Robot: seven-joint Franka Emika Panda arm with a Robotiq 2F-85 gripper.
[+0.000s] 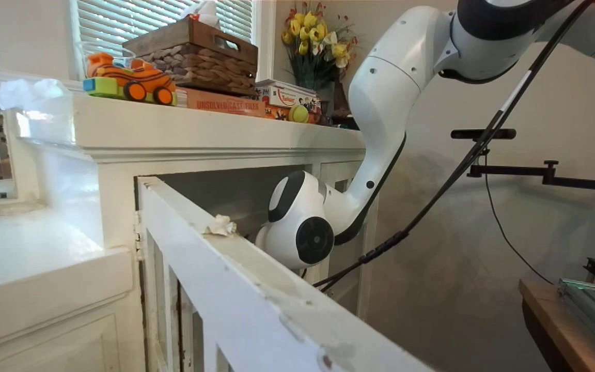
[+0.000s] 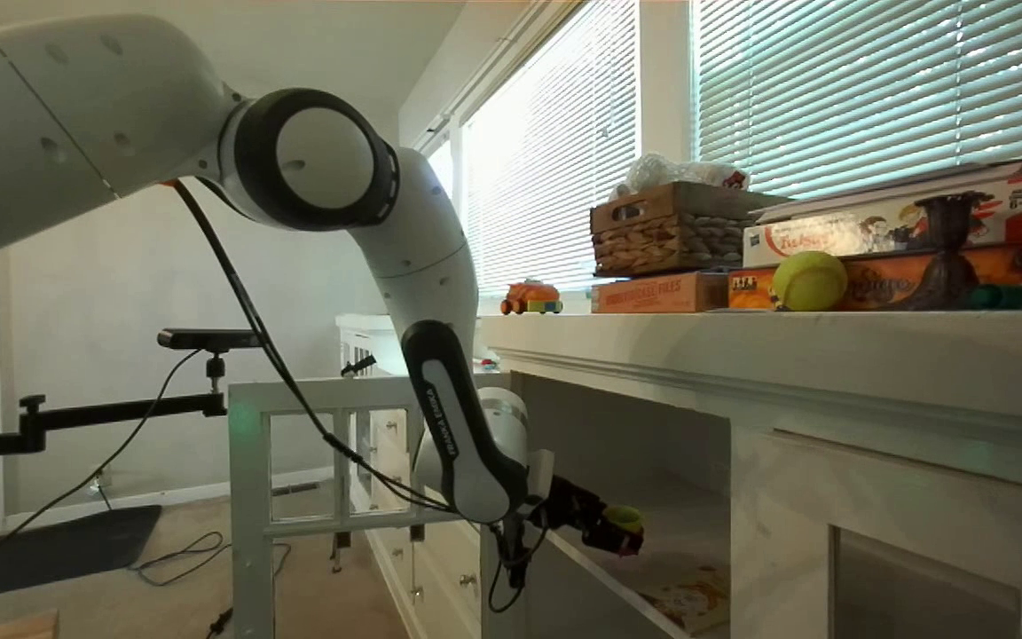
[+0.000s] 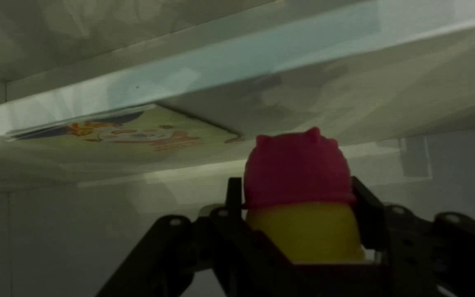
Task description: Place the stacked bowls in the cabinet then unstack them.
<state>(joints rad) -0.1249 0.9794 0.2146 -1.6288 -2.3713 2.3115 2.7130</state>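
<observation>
The end effector (image 3: 295, 181) holds the stacked pink and yellow bowls (image 3: 303, 198) inside the cabinet (image 2: 617, 337), seemingly over the shelf (image 3: 336, 90), behind its front edge (image 3: 237, 60). Lower them level, clear of the printed card (image 3: 138, 134), and let go only once they sit flat.

Arm (image 2: 422, 257) bent, gripper (image 3: 297, 189) clasped

In both exterior views the arm is bent downward to its wrist (image 1: 302, 222). The gripper is tilted slightly down, and its two fingers (image 3: 234, 193) are closed upon a load.
</observation>
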